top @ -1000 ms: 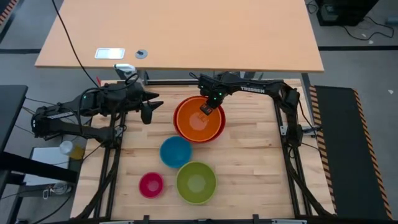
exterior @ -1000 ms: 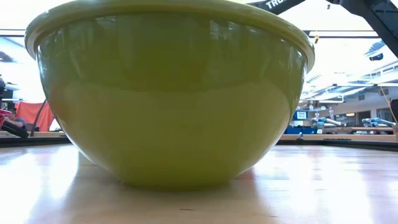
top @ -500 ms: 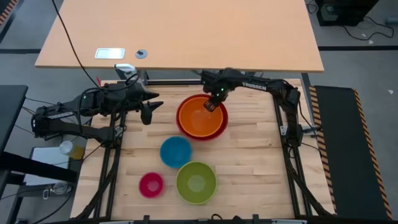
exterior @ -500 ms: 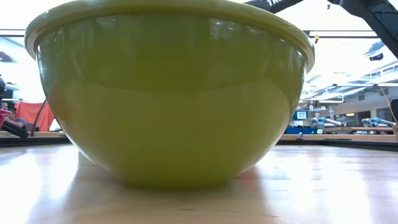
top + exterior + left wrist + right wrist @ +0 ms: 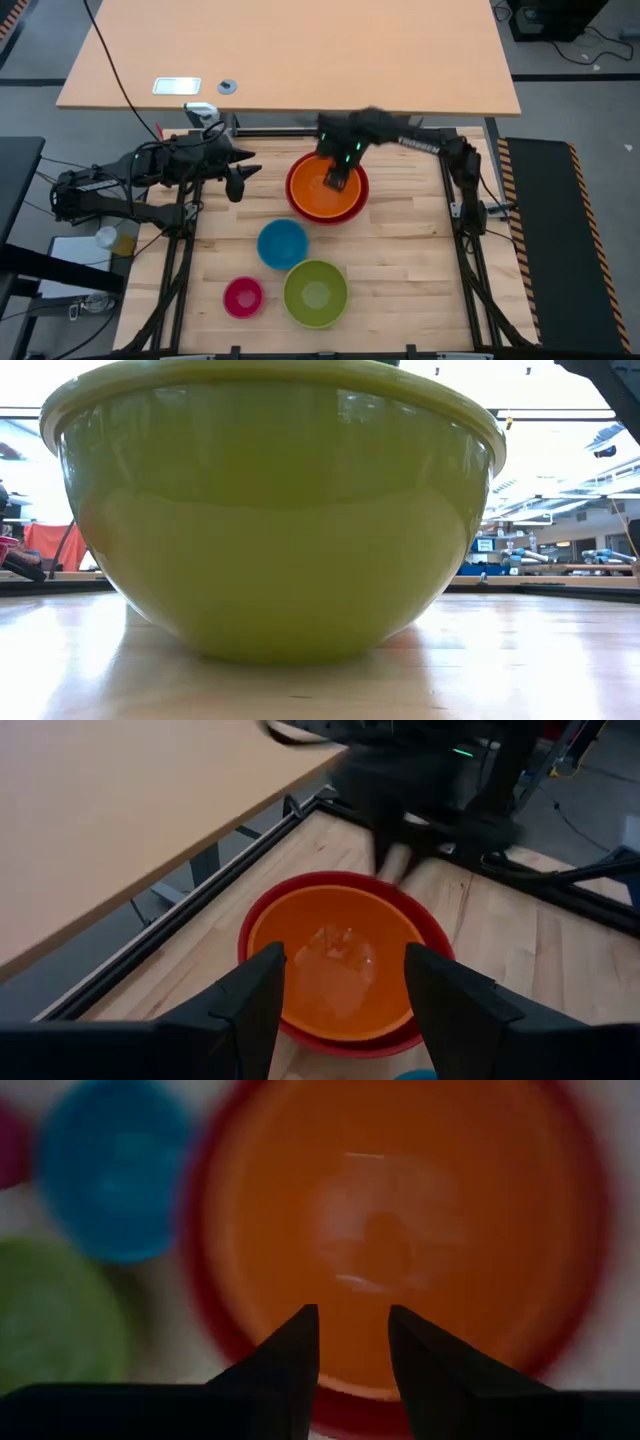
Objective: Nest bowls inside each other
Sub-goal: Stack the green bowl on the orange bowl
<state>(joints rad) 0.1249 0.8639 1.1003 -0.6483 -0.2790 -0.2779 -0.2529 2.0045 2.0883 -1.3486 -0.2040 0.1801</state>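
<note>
The orange bowl (image 5: 322, 192) sits nested in the red bowl (image 5: 300, 208) at the far middle of the table. My right gripper (image 5: 353, 1342) hovers above them, open, its fingers pointing down over the orange bowl (image 5: 400, 1230) and holding nothing. The blue bowl (image 5: 282, 243), the lime green bowl (image 5: 316, 292) and the pink bowl (image 5: 243, 296) stand apart on their bases nearer the front. My left gripper (image 5: 345, 1010) waits open at the far left, facing the orange bowl (image 5: 340, 960).
The green bowl (image 5: 270, 510) fills the low view. A larger light wooden table (image 5: 290, 60) stands beyond the far edge. Bare wood lies to the right of the bowls (image 5: 410, 260).
My right gripper has let go of the orange bowl and risen clear above it, turning a little. The orange bowl has settled level inside the red bowl.
</note>
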